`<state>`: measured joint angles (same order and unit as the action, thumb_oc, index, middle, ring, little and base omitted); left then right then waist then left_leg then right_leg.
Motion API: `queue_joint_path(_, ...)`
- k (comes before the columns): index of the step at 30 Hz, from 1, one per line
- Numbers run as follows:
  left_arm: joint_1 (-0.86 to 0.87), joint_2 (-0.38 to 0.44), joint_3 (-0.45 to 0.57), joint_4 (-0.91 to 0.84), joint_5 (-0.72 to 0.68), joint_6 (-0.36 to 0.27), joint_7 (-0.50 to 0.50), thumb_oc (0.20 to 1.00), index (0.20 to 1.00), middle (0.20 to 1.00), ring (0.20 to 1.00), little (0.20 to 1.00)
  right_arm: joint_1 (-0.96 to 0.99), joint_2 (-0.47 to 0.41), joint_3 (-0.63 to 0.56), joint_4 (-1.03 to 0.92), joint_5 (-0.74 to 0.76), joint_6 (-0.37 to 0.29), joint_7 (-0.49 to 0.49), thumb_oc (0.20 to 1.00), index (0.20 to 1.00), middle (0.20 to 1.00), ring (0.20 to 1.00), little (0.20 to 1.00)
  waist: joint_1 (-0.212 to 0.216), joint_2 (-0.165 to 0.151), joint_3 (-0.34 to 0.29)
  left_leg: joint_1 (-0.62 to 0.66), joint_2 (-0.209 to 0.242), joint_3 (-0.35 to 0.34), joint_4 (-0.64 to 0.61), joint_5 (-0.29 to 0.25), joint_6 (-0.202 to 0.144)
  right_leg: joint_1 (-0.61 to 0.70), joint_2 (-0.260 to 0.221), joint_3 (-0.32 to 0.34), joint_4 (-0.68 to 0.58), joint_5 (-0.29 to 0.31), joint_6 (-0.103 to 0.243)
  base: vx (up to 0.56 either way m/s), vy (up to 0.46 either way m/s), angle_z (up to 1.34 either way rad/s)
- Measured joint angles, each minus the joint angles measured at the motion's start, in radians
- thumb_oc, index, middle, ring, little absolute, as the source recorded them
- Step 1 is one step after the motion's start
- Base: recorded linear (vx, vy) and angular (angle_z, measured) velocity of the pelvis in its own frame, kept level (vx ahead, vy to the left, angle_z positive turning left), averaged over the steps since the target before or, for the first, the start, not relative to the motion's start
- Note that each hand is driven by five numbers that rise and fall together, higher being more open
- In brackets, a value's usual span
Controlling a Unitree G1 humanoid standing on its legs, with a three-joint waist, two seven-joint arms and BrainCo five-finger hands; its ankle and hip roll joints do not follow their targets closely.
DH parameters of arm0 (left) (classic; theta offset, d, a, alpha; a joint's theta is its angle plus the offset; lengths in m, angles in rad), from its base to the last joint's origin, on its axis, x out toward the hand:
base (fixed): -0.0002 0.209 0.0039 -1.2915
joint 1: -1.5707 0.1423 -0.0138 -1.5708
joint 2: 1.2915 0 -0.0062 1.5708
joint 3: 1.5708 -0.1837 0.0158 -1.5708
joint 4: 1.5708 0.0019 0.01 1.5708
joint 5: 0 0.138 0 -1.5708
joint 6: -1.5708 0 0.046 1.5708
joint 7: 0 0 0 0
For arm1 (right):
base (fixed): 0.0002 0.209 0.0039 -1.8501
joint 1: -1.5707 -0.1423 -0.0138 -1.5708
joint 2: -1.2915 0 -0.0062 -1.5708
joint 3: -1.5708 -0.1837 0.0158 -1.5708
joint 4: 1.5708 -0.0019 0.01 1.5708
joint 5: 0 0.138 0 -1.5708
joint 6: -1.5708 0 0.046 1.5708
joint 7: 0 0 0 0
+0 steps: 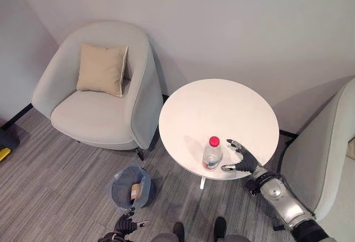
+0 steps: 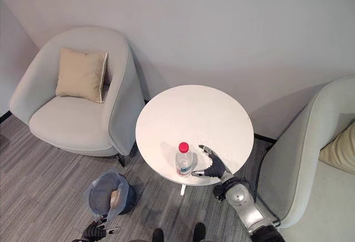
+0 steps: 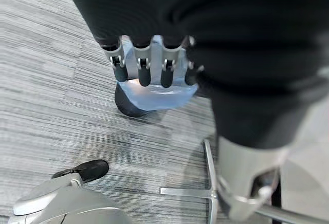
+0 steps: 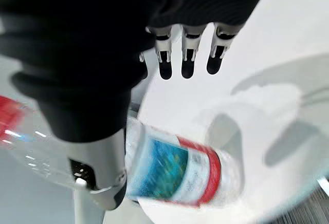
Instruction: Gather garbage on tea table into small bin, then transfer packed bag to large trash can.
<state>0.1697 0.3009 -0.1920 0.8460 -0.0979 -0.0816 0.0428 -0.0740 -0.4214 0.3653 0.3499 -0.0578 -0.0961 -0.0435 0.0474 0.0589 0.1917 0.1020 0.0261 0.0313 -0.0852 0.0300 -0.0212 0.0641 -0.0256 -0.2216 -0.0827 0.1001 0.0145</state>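
A clear plastic bottle (image 1: 212,154) with a red cap and a blue-and-red label stands upright near the front edge of the round white tea table (image 1: 222,109). My right hand (image 1: 244,161) hovers above the table just right of the bottle, open, its fingers straight and its thumb (image 4: 100,172) close beside the bottle (image 4: 175,170). On the floor left of the table stands the small bin (image 1: 132,186), lined with a blue bag and holding something brownish. High over the floor in front of this bin hangs my left hand (image 1: 125,226), open, fingers (image 3: 149,67) relaxed and holding nothing.
A grey armchair (image 1: 94,114) with a beige cushion (image 1: 101,69) stands left of the table, close behind the bin. A second grey armchair (image 1: 321,159) stands at the right, beside my right arm. The table's metal foot (image 3: 205,190) spreads over the grey carpet.
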Motion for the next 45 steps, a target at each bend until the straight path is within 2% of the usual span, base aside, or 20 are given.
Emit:
queue_joint_path(8, -0.02, -0.003, -0.006, -0.01, -0.003, -0.001, 0.002, 1.0, 1.0, 1.0, 1.0, 1.0, -0.176, 0.031, 0.118, 0.115, 0.0, 0.017, -0.041, 1.0, 1.0, 1.0, 1.0, 1.0, 0.067, 0.026, 0.018, -0.092, -0.013, -0.059, 0.007, 0.04, 0.004, -0.066, -0.014, -0.06, 0.0, 0.009, -0.002, -0.07, 0.042, 0.24)
queue_joint_path(10, -0.035, -0.002, -0.01, -0.01, -0.004, -0.001, 0.012, 1.0, 1.0, 1.0, 1.0, 1.0, -0.244, 0.052, 0.125, 0.125, 0.001, 0.018, -0.055, 0.2, 0.2, 0.2, 0.2, 0.2, 0.075, 0.036, 0.048, -0.102, -0.014, -0.071, 0.007, 0.037, -0.006, -0.071, -0.016, -0.068, 0.0, 0.011, 0.001, -0.02, 0.034, 0.14)
queue_joint_path(17, -0.05, 0.001, 0.004, -0.019, -0.009, 0.002, 0.023, 1.0, 1.0, 1.0, 1.0, 1.0, -0.139, -0.009, -0.049, -0.044, 0.062, 0.016, -0.087, 0.2, 0.2, 0.2, 0.2, 0.2, 0.09, 0.01, 0.058, -0.081, -0.017, -0.115, 0.0, 0.042, -0.003, -0.027, -0.019, -0.111, 0.0, 0.004, -0.004, -0.01, -0.012, 0.21)
queue_joint_path(24, -0.041, -0.009, 0.044, -0.015, -0.01, 0.002, 0.021, 1.0, 1.0, 1.0, 1.0, 1.0, -0.027, -0.029, -0.095, -0.168, 0.083, 0.011, -0.054, 0.2, 0.2, 0.2, 0.2, 0.2, 0.027, 0.002, 0.044, -0.051, -0.013, -0.104, 0.017, 0.048, -0.012, 0.006, -0.008, -0.103, 0.0, -0.012, 0.011, -0.08, -0.073, -0.01)
queue_joint_path(26, -0.077, -0.022, 0.038, -0.015, -0.014, 0.002, 0.021, 1.0, 1.0, 1.0, 1.0, 1.0, -0.027, -0.036, -0.08, -0.166, 0.119, 0.008, -0.054, 0.2, 0.2, 0.2, 0.2, 0.2, 0.024, -0.01, 0.048, -0.141, -0.033, -0.1, 0.13, 0.059, -0.04, -0.003, -0.019, -0.104, 0.0, -0.027, -0.007, -0.09, -0.028, 0.75)
queue_joint_path(27, -0.086, -0.034, 0.035, -0.015, -0.021, 0.001, 0.021, 1.0, 1.0, 1.0, 1.0, 1.0, -0.032, -0.046, -0.064, -0.165, 0.119, 0.004, -0.053, 0.2, 0.2, 0.2, 0.2, 0.2, 0.034, 0.001, 0.045, -0.159, -0.016, -0.053, 0.128, 0.046, -0.07, -0.005, -0.004, -0.112, 0.001, -0.032, -0.022, -0.09, -0.012, 0.85)
queue_joint_path(28, -0.088, -0.033, 0.036, -0.014, -0.035, 0.002, 0.022, 1.0, 1.0, 1.0, 1.0, 1.0, -0.036, -0.045, -0.062, -0.165, 0.119, -0.004, -0.054, 0.2, 0.2, 0.2, 0.2, 0.2, 0.05, 0.012, 0.044, -0.182, 0.006, -0.011, 0.134, 0.005, -0.053, -0.026, 0.006, -0.116, 0.017, -0.037, -0.03, 0.03, -0.006, 0.92)
queue_joint_path(29, -0.09, -0.031, 0.037, -0.01, -0.04, 0.005, 0.025, 1.0, 1.0, 1.0, 1.0, 1.0, -0.039, -0.044, -0.059, -0.172, 0.119, -0.008, -0.058, 0.2, 0.2, 0.2, 0.2, 0.2, 0.067, 0.012, 0.053, -0.215, 0.047, 0.124, 0.135, -0.054, -0.029, -0.039, 0.002, -0.172, 0.033, -0.034, -0.024, 0.08, 0.019, 1.74)
queue_joint_path(30, -0.114, -0.034, 0.037, -0.019, -0.04, 0.007, 0.027, 1.0, 1.0, 1.0, 1.0, 1.0, -0.039, -0.047, -0.063, -0.169, 0.119, -0.006, -0.064, 0.2, 0.2, 0.2, 0.2, 0.2, 0.025, -0.031, 0.065, -0.243, 0.105, 0.348, 0.169, -0.073, -0.052, -0.061, -0.044, -0.223, 0.032, -0.05, -0.047, 0.13, 0.066, 1.87)
queue_joint_path(32, -0.096, -0.035, 0.033, -0.019, -0.039, 0.009, 0.024, 1.0, 1.0, 1.0, 1.0, 1.0, -0.046, -0.044, -0.06, -0.176, 0.118, -0.009, -0.064, 0.2, 0.2, 0.2, 0.2, 0.2, 0.052, -0.069, 0.067, -0.211, 0.117, 0.412, 0.199, -0.074, -0.059, -0.069, -0.086, -0.228, 0.027, -0.05, -0.045, 0.14, 0.177, 1.33)
queue_joint_path(33, -0.086, -0.039, 0.035, -0.008, -0.039, 0.016, 0.021, 1.0, 1.0, 1.0, 1.0, 1.0, -0.041, -0.053, -0.074, -0.176, 0.118, -0.01, -0.077, 0.2, 0.2, 0.2, 0.2, 0.2, 0.015, -0.063, 0.064, -0.181, 0.141, 0.491, 0.196, -0.074, -0.06, -0.042, -0.1, -0.304, 0.003, -0.036, -0.024, 0.22, 0.225, 1.24)
queue_joint_path(35, -0.078, -0.038, 0.035, -0.005, -0.038, 0.016, 0.019, 1.0, 1.0, 1.0, 1.0, 1.0, -0.031, -0.056, -0.105, -0.166, 0.117, -0.008, -0.081, 0.2, 0.2, 0.2, 0.2, 0.2, 0.008, -0.022, 0.045, -0.1, 0.13, 0.462, 0.089, -0.03, -0.045, -0.039, -0.104, -0.305, 0.015, -0.013, 0.01, 0.34, 0.38, 0.88)
queue_joint_path(36, -0.061, -0.035, 0.036, -0.005, -0.034, 0.018, 0.014, 1.0, 1.0, 1.0, 1.0, 1.0, -0.021, -0.039, -0.11, -0.157, 0.117, -0.005, -0.08, 0.2, 0.2, 0.2, 0.2, 0.2, 0.024, -0.023, 0.044, -0.088, 0.081, 0.415, 0.084, -0.021, -0.017, -0.046, -0.136, -0.27, 0.058, -0.025, 0.038, 0.32, 0.454, 0.02)
queue_joint_path(37, -0.043, -0.035, 0.039, 0.031, -0.03, 0.022, 0.01, 1.0, 1.0, 1.0, 1.0, 1.0, -0.001, -0.001, -0.111, -0.157, 0.117, -0.004, -0.079, 0.2, 0.2, 0.2, 0.2, 0.2, 0.022, -0.015, 0.039, -0.057, 0.004, 0.394, 0.072, -0.064, 0.049, -0.117, -0.256, -0.236, 0.296, -0.065, 0.098, 0.27, 0.432, -0.05)
queue_joint_path(38, -0.04, -0.026, 0.035, 0.038, -0.03, 0.027, 0.012, 1.0, 1.0, 1.0, 1.0, 1.0, 0.0, 0.01, -0.098, -0.16, 0.116, -0.002, -0.077, 0.2, 0.2, 0.2, 0.2, 0.2, 0.007, -0.018, 0.035, -0.045, -0.041, 0.399, 0.067, -0.067, 0.096, -0.202, -0.352, -0.218, 0.491, -0.096, 0.099, 0.18, 0.259, 0.0)
queue_joint_path(39, -0.061, -0.011, 0.04, 0.029, -0.03, 0.028, 0.014, 1.0, 1.0, 1.0, 1.0, 1.0, 0.0, 0.017, -0.083, -0.166, 0.117, -0.003, -0.075, 0.2, 0.2, 0.2, 0.2, 0.2, -0.002, -0.03, 0.032, -0.044, -0.1, 0.376, 0.071, -0.091, 0.142, -0.327, -0.423, -0.128, 0.692, -0.074, 0.094, 0.23, 0.168, 0.26)
queue_joint_path(40, -0.077, -0.001, 0.028, 0.022, -0.03, 0.029, 0.016, 1.0, 1.0, 1.0, 1.0, 1.0, 0.003, 0.024, -0.071, -0.175, 0.116, -0.004, -0.075, 0.2, 0.2, 0.2, 0.2, 0.2, -0.019, -0.025, 0.036, -0.055, -0.12, 0.355, 0.068, -0.083, 0.142, -0.435, -0.39, 0.05, 0.812, -0.115, 0.115, 0.19, 0.013, 0.39)
queue_joint_path(41, -0.085, 0.01, 0.011, 0.006, -0.03, 0.028, 0.018, 1.0, 1.0, 1.0, 1.0, 1.0, 0.01, 0.023, -0.061, -0.191, 0.116, -0.003, -0.073, 0.2, 0.2, 0.2, 0.2, 0.2, -0.031, -0.011, 0.046, -0.057, -0.117, 0.333, 0.066, -0.076, 0.142, -0.46, -0.323, 0.125, 0.801, -0.175, 0.117, 0.11, -0.059, 0.61)
queue_joint_path(43, -0.116, 0.022, 0.007, -0.015, -0.03, 0.019, 0.019, 1.0, 1.0, 1.0, 1.0, 1.0, 0.017, 0.022, -0.048, -0.199, 0.115, -0.001, -0.059, 0.2, 0.2, 0.2, 0.2, 0.2, -0.047, -0.007, 0.062, -0.059, -0.116, 0.311, 0.063, -0.075, 0.139, -0.464, -0.191, 0.127, 0.551, -0.226, 0.09, 0.08, -0.102, 0.58)
queue_joint_path(45, -0.128, 0.016, 0.007, 0.002, -0.03, 0.02, 0.021, 1.0, 1.0, 1.0, 1.0, 1.0, 0.016, 0.014, -0.062, -0.199, 0.116, -0.001, -0.058, 0.2, 0.2, 0.2, 0.2, 0.2, -0.065, -0.019, 0.067, -0.036, -0.122, 0.272, 0.064, -0.084, 0.123, -0.481, -0.051, 0.079, 0.37, -0.153, 0.034, 0.22, -0.154, 0.8)
